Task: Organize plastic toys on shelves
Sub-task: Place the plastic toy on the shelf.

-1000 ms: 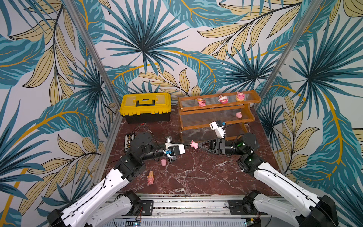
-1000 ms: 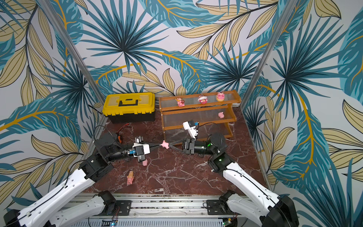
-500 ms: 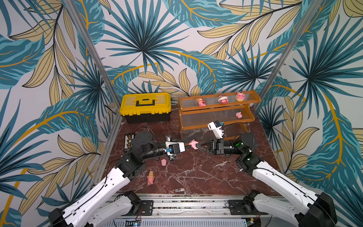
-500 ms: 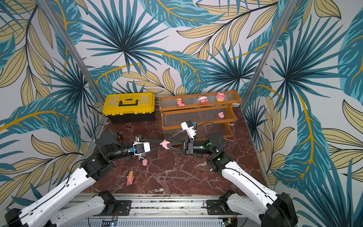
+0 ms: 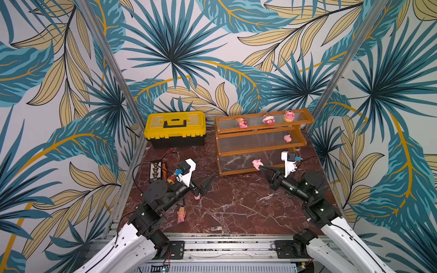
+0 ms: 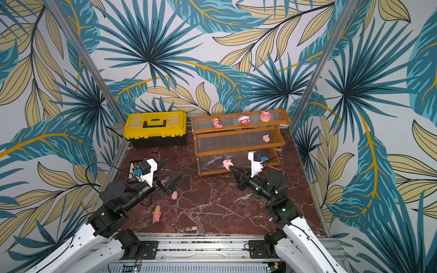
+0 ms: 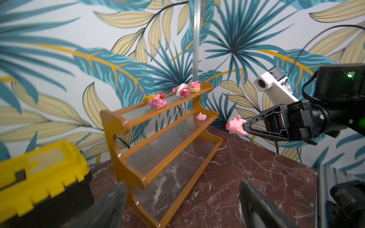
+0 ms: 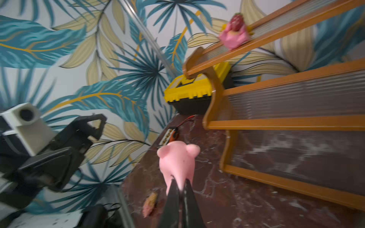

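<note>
Left arm [image 5: 132, 243] and right arm [image 5: 340, 234]: white link shells, black joint housings. Right tool [image 5: 260, 167]: black, triangular. White wrist camera block [image 5: 287, 160], black cable [image 7: 345, 25], green indicator lamp [image 7: 350, 75].

- Shelves [image 5: 250, 141]: glossy orange-brown wooden frame, clear ribbed plastic panels.
- Worktop [image 5: 236, 205]: polished red-brown marble-look surface.
- Piglet [image 5: 257, 163]: smooth pink plastic.
- Toolbox [image 5: 175, 123]: yellow moulded plastic lid.

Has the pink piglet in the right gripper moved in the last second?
Yes. The piglet moved to the robot's right through the air in front of the shelves, away from the yellow toolbox.
</note>
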`<state>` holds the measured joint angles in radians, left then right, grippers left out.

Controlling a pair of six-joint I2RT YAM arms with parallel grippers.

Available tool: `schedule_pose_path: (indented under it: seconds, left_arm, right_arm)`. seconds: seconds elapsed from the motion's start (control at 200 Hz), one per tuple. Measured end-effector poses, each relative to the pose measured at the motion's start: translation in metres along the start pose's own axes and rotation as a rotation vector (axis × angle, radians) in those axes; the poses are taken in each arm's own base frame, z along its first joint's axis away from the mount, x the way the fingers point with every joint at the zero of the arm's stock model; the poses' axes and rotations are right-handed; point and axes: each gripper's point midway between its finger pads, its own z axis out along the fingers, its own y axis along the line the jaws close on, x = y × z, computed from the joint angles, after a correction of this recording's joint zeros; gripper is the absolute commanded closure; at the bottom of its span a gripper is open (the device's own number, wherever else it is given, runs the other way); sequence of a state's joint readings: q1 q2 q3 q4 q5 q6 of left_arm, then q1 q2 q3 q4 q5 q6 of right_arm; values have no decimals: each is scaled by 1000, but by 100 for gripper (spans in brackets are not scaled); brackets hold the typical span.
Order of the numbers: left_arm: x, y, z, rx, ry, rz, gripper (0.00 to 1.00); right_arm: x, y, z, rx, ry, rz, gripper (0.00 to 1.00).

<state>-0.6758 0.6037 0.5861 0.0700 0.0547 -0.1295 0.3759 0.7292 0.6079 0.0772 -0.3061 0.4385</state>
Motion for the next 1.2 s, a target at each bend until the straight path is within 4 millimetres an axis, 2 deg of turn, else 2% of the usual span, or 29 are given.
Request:
schedule_pose_path:
  seconds: [0.125,0.18,0.3,0.461,0.586,0.811,0.921,1.106,1.196]
  left_arm:
    - [31,20,-5,-102,41,-158,8]
    - [38,25,-8,-131,48,-192,7]
    - [31,30,-20,-163,7,-218,6]
    - [19,33,-31,-183,-42,-222,5]
    - [25,36,-33,-198,-17,-220,4]
    - [32,40,-33,-220,6,-221,3]
    - [34,42,-33,-231,11,-226,2]
    - [39,44,-34,-246,29,-233,2]
    - [41,46,-35,-257,36,-236,2]
  right_arm:
    - [13,-66,22,238,55,-96,100]
    - [21,-91,30,318,92,-126,100]
    - [24,-127,45,426,120,-177,100]
    - [7,-161,57,518,66,-197,99]
    - [-9,-175,63,558,20,-201,98]
    - [-35,-181,81,567,-45,-226,97]
    - [-37,-187,89,576,-49,-235,96]
    - [-29,-199,102,589,-14,-246,95]
    - [-27,-204,105,599,-5,-252,89]
